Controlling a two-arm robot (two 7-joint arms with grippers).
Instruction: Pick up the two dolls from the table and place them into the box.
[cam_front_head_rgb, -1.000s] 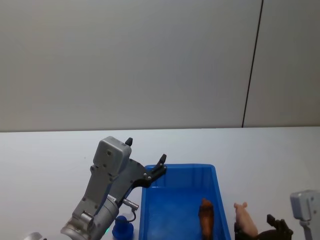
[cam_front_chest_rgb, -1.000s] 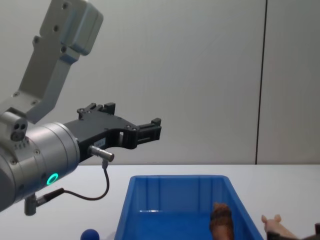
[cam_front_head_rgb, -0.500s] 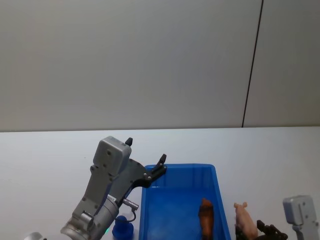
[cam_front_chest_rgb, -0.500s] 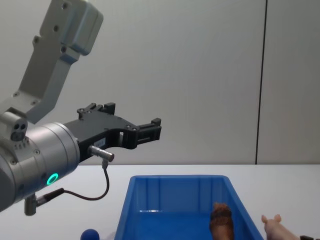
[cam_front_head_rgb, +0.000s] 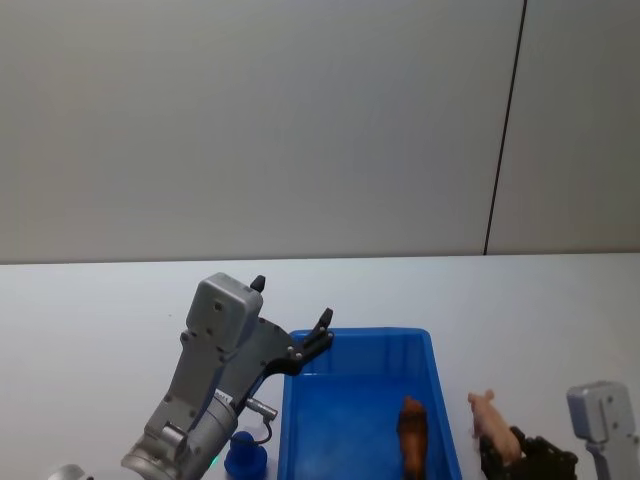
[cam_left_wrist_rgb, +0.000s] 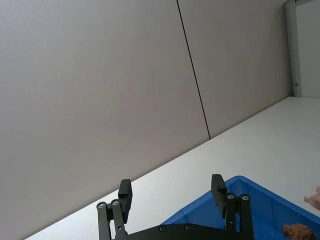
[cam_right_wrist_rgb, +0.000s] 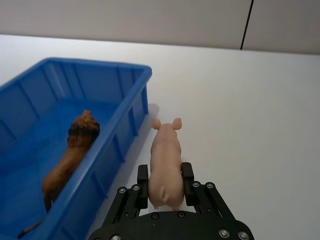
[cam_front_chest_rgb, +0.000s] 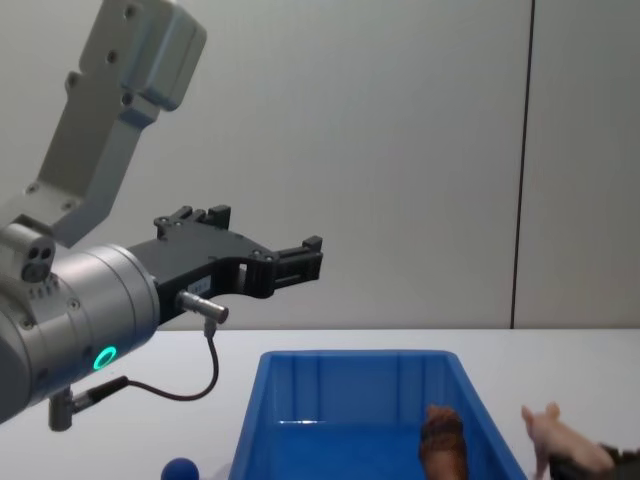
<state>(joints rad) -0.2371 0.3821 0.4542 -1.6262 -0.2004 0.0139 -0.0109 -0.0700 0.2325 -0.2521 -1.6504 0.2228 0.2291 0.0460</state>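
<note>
Pig (cam_right_wrist_rgb: 165, 150): pale pink, pinched at the flanks by the right pincer (cam_right_wrist_rgb: 165, 174), snout pointing away from the wrist. It sits just beside the box (cam_right_wrist_rgb: 100, 64), outside its right wall, over the surface (cam_right_wrist_rgb: 250, 100).

Brown doll (cam_right_wrist_rgb: 70, 155): lying inside the box, close along the right wall. That half of the task looks done.

Left pincer (cam_left_wrist_rgb: 171, 186): spread, empty, raised by the box's far left corner; idle.

Ball (cam_front_head_rgb: 245, 458): blue, on the surface left of the box; no part of the job.

Step in hand: grasp and lift of the second doll.

Next move calls for: raising the pig clear of the thick rim, carrying it leftward over the box floor, then parting the fingers, with room kept from the brown doll.

Hard to make out: whether the pig's feet touch the surface. The chest view suggests it is probably just off it, while the wrist view hides the feet under the body. The right pincer is cut off at the lower edge of the head and chest views, as is the brown doll's rear.
</note>
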